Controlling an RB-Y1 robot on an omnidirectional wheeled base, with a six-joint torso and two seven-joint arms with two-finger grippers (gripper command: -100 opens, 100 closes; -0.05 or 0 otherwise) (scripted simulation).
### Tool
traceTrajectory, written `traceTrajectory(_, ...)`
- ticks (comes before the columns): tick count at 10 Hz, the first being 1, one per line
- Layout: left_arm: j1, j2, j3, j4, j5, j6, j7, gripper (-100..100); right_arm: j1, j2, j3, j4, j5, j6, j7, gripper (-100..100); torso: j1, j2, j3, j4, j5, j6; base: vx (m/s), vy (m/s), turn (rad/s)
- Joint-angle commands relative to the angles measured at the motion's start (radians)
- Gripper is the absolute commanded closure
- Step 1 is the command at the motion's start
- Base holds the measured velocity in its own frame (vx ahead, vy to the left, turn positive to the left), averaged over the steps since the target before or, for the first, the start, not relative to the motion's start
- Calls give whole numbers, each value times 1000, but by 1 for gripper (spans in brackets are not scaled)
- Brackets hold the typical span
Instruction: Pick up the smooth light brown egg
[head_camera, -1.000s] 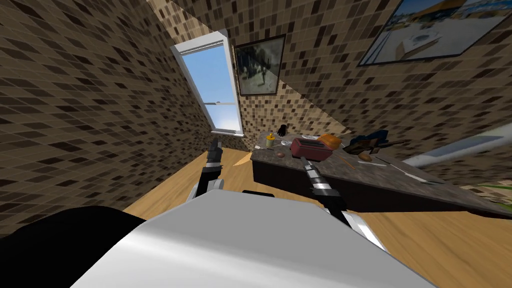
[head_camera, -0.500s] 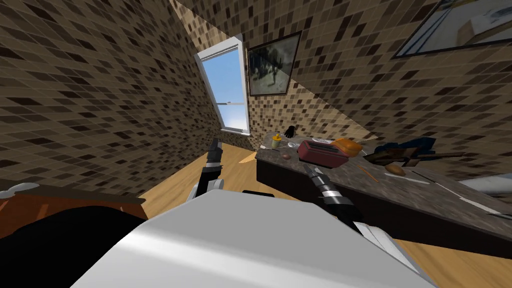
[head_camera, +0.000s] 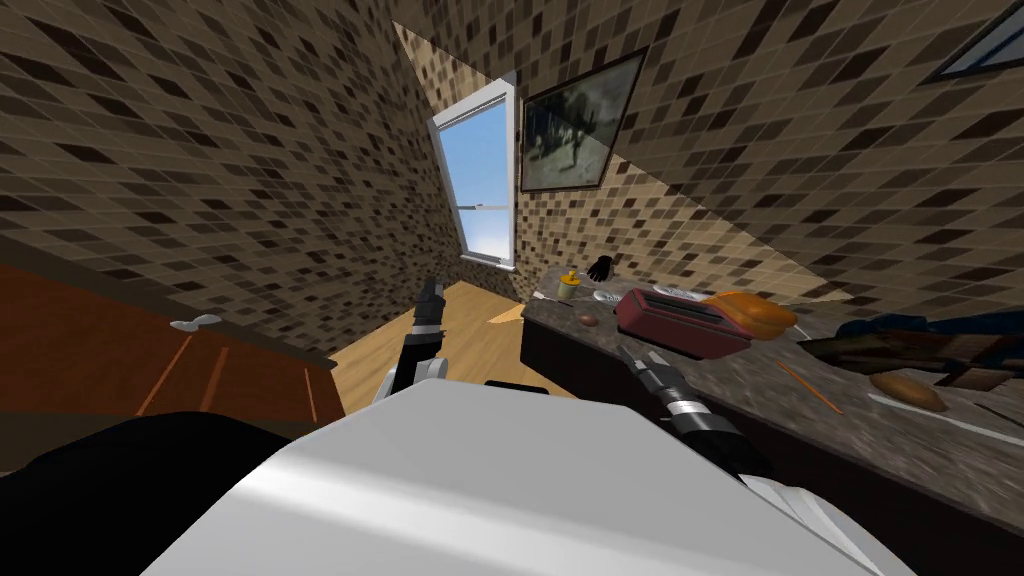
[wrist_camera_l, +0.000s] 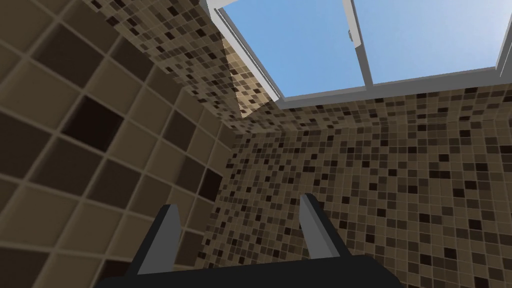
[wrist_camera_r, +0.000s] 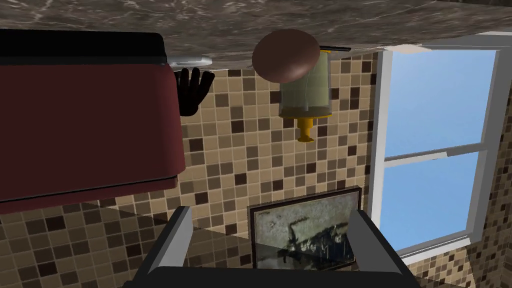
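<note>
Tiled walls (head_camera: 200, 150) ringed the room, and the left pincer (head_camera: 430, 292) hung over the wood floor (head_camera: 480, 345), fingers apart. At the table (head_camera: 900, 440) end the brown egg (head_camera: 589, 320) lay near a jar (head_camera: 567, 287) and a red toaster (head_camera: 680, 322). The right pincer (head_camera: 632, 356), fingers apart, pointed at the egg without touching it.

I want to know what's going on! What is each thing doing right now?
Egg: lying on the counter, not held.
Left hand: open, empty.
Right hand: open, empty, short of the egg.
Toaster: upright beside the egg.
Bottle: upright, capped.
Window: shut.
</note>
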Motion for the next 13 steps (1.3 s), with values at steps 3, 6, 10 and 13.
traceTrajectory(3,0,0,0,0,0,0,0,0,60,-56,-31,33,100,31,43,-100,0,0,0,0,0,0,-10,1,207)
traceTrajectory(6,0,0,0,0,0,0,0,0,86,-75,-42,42,148,41,58,-100,0,-1,-1,0,0,1,-1,0,143)
traceTrajectory(10,0,0,0,0,0,0,0,0,165,-129,-71,71,256,68,103,-100,0,-2,-1,0,0,0,6,3,260)
traceTrajectory(13,0,0,0,0,0,0,0,0,241,-182,-95,99,353,88,144,-100,1,-2,-1,0,0,1,21,9,264)
